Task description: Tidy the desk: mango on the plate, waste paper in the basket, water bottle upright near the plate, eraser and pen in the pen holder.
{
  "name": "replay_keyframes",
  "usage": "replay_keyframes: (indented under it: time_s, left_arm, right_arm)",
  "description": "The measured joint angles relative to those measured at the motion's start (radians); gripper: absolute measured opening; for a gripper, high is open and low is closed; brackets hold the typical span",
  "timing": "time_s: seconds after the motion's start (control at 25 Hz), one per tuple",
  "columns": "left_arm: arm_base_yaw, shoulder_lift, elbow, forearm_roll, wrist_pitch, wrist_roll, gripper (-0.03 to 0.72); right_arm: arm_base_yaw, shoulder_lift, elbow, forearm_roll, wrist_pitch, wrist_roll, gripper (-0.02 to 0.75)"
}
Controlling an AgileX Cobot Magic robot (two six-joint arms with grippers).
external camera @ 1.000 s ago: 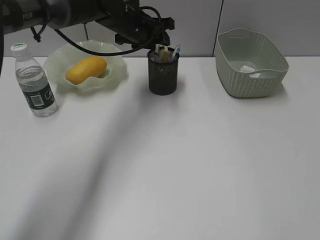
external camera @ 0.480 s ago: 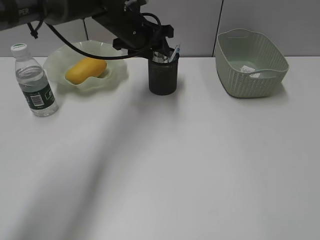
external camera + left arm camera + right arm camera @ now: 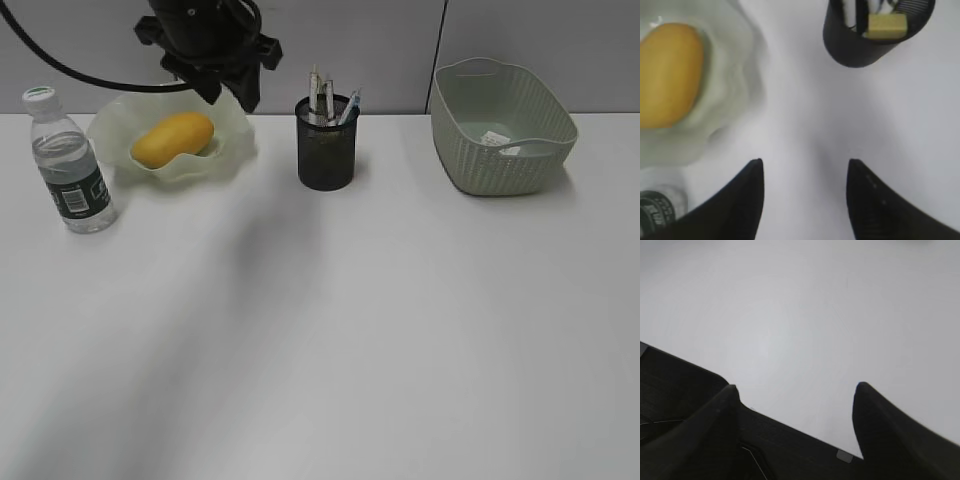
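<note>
At upper left of the frame, hovered with left gripper [image 3: 228, 92] jaws released over pale green wavy-rimmed plate [image 3: 118, 124] holding yellow-orange mango [image 3: 172, 139]; right gripper [image 3: 796, 395] jaws likewise parted, empty.

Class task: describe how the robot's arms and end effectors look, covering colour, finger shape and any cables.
The left end effector has two matte black fingers tapering to rounded tips. The right end effector matches it: black, tapered fingers. In the exterior view, the left arm is black with a black cable looping from it.
</note>
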Motion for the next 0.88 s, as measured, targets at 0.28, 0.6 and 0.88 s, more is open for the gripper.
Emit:
replay_keyframes:
  time_s: [0.28, 0.6, 0.88]
  left_arm:
    - [-0.001, -0.109, 0.022, 0.015, 0.022, 0.0, 0.405]
    - [-0.003, -0.421, 0.347, 0.006, 0.023, 0.0, 0.402]
    - [-0.004, -0.732, 0.717, -0.003, 0.024, 0.0, 0.489]
  right_arm:
    - [0.0, 0.0, 0.0, 0.0, 0.0, 0.0, 0.55]
    - [0.0, 0.0, 0.0, 0.0, 0.0, 0.0, 0.55]
    - [0.0, 0.0, 0.0, 0.0, 0.0, 0.0, 0.55]
